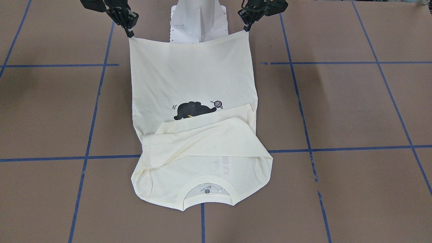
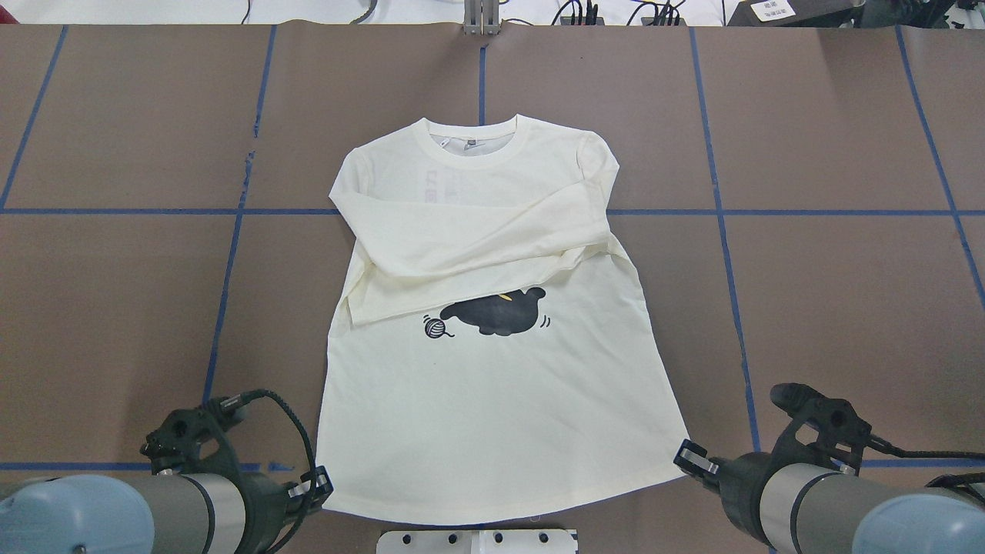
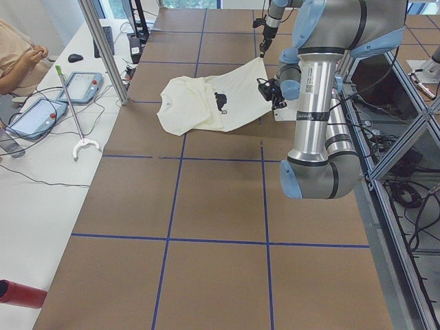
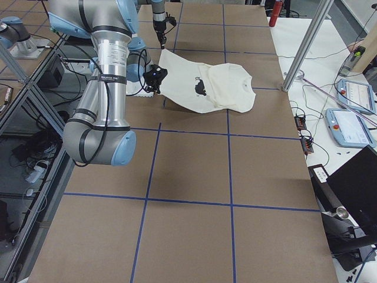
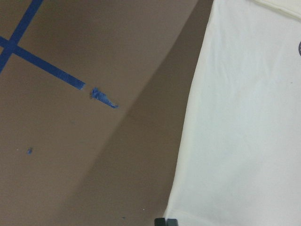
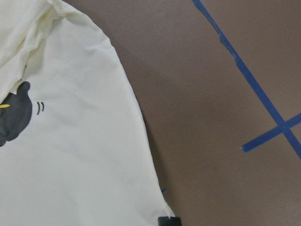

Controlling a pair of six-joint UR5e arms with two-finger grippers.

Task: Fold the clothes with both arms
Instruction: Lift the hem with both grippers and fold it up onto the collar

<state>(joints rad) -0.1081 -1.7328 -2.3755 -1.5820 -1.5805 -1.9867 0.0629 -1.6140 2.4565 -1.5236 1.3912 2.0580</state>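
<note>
The cream long-sleeved shirt (image 1: 192,77) lies front up on the brown table, with its collar (image 2: 471,135) at the far side from me. Both sleeves are folded across the chest and cover the top of the black cat print (image 2: 496,312). The red word is hidden. My left gripper (image 1: 248,29) is shut on one hem corner, and my right gripper (image 1: 130,33) is shut on the other. They hold the hem taut, slightly raised near my base. In the overhead view the left gripper (image 2: 319,486) and the right gripper (image 2: 690,458) flank the hem. The shirt edge fills the left wrist view (image 5: 244,117) and the right wrist view (image 6: 70,141).
The white pedestal base (image 1: 199,23) stands just behind the hem. Blue tape lines (image 2: 719,211) grid the table. A side table with teach pendants (image 3: 82,86), a metal post (image 3: 103,48) and a seated person (image 3: 17,58) lie beyond the far edge.
</note>
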